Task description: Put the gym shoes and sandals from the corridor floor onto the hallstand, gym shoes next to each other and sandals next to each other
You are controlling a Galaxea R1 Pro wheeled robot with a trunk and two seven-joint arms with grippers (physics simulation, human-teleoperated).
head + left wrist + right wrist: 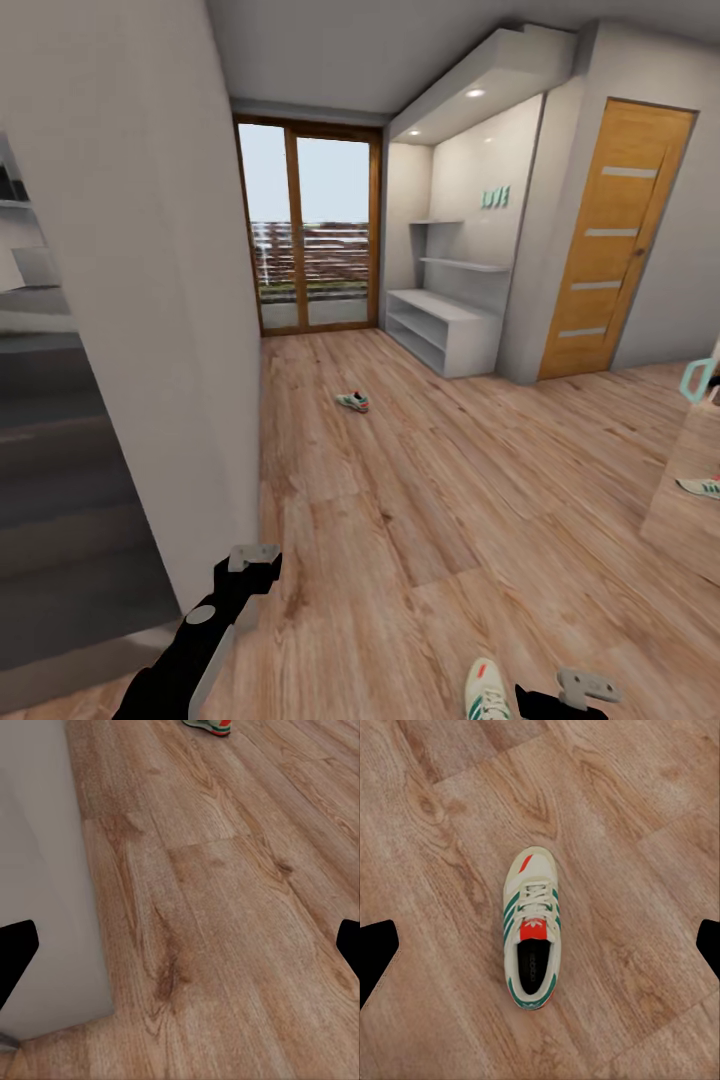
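The head view looks from high up, forward and down along a corridor floor (420,500) toward a glass door (310,230) and a grey shoe rack (445,330) far ahead. The left wrist view looks steeply down at the planks beside a grey wall (37,855), with a distant shoe (208,726) at its edge; the head view shares that shoe (353,401) and wall (150,300). The right wrist view looks straight down, closer, on a sneaker (532,928), which the head view catches at its lower edge (486,690).
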